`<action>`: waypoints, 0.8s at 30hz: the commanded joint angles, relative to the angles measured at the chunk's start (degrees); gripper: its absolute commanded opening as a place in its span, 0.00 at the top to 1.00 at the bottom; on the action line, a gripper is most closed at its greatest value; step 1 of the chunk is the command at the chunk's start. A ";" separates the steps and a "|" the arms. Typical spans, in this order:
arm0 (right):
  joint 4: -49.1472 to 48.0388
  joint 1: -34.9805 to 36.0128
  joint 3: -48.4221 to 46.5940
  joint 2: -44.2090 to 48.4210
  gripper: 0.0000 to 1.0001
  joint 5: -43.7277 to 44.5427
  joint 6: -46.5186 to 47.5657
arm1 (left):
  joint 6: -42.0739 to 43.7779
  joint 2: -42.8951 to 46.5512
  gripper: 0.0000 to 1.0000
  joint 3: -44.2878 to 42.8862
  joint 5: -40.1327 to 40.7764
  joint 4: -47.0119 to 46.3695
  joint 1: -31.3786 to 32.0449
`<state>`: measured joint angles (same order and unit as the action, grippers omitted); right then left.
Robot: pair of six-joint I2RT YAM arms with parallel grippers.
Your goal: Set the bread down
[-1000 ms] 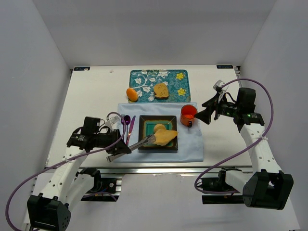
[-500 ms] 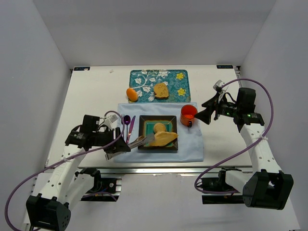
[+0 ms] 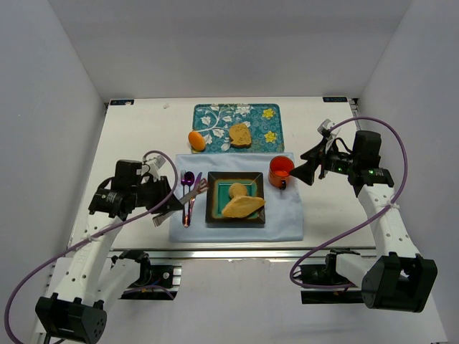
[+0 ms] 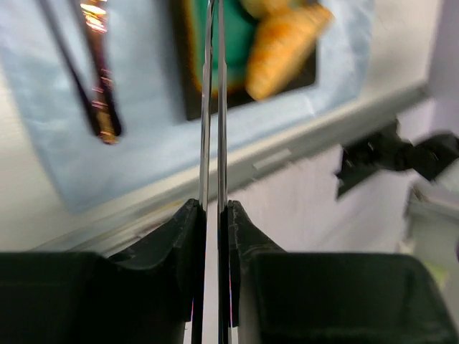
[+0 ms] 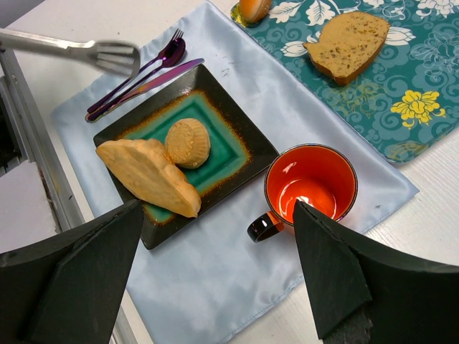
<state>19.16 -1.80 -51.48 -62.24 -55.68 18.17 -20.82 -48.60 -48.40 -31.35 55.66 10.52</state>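
Observation:
A long golden bread (image 3: pixel 242 206) lies on the dark square plate (image 3: pixel 212 209), leaning beside a round bun (image 3: pixel 237 190). My left gripper (image 3: pixel 152 203) is shut on metal tongs (image 3: pixel 183 201), whose tips hang over the purple cutlery, left of the plate and apart from the bread. In the left wrist view the tongs (image 4: pixel 212 107) are squeezed nearly together with nothing between them, and the bread (image 4: pixel 283 46) lies beyond. My right gripper (image 3: pixel 305 170) stands open above the orange cup (image 3: pixel 280 170). The right wrist view shows the bread (image 5: pixel 147 174) and plate (image 5: pixel 244 154) between its fingers.
A light blue cloth (image 3: pixel 283 215) lies under the plate, the cup and a purple fork and knife (image 3: pixel 189 188). Behind it a teal floral tray (image 3: pixel 215 115) bears another bread slice (image 3: pixel 240 134), with an orange fruit (image 3: pixel 196 140) at its corner. The table's front edge runs just below the cloth.
The tongs have let go of the bread, which now rests on the plate. My left arm has drawn back to the left and the tongs have closed up. The right arm has not moved.

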 commanded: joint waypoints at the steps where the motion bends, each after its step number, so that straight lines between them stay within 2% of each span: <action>1: -1.40 -0.22 -0.02 0.71 0.11 -1.36 0.02 | -0.10 -1.76 0.80 -4.58 11.55 -4.05 -2.34; 2: -1.40 -0.22 0.07 0.80 0.11 -1.45 0.11 | 0.25 -3.33 0.83 -5.20 16.28 -5.63 -2.87; 6: -1.40 -0.22 0.33 0.98 0.11 -1.80 0.11 | 5.42 -8.50 0.81 -4.95 29.64 -17.05 -6.20; 7: -1.32 -0.22 0.24 0.80 0.11 -2.15 0.28 | 7.09 -10.18 0.81 -4.51 30.55 -21.95 -7.09; 8: -0.45 -0.22 -0.45 0.63 0.11 -2.15 1.41 | 12.33 -11.94 0.81 -3.20 30.56 -24.52 -7.88; 11: 0.96 -0.22 -1.42 0.28 0.11 -2.15 3.79 | 19.84 -17.66 0.82 0.22 36.17 -35.42 -10.43; 12: 1.49 -0.22 -1.69 0.19 0.11 -2.15 4.23 | 20.72 -19.50 0.83 2.94 36.45 -38.31 -13.83; 16: 2.29 -0.22 -1.51 0.45 0.11 -1.54 5.47 | 25.56 -23.63 0.83 8.32 35.14 -52.45 -18.42; 20: 2.73 -0.22 -0.90 0.80 0.11 -0.92 5.91 | 26.36 -29.08 0.80 9.99 31.81 -58.73 -21.24; 22: 3.25 -0.22 -0.90 0.80 0.11 -0.66 6.17 | 26.27 -31.11 0.76 10.08 28.39 -60.57 -22.56; 24: 3.78 -0.22 -0.90 0.80 0.11 -0.57 6.43 | 26.53 -33.83 0.64 9.82 26.53 -60.76 -22.91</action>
<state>21.58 -1.80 -51.48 -62.24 -56.01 23.16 4.12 -80.82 -38.35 -0.45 0.99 -11.51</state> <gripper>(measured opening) 0.895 0.343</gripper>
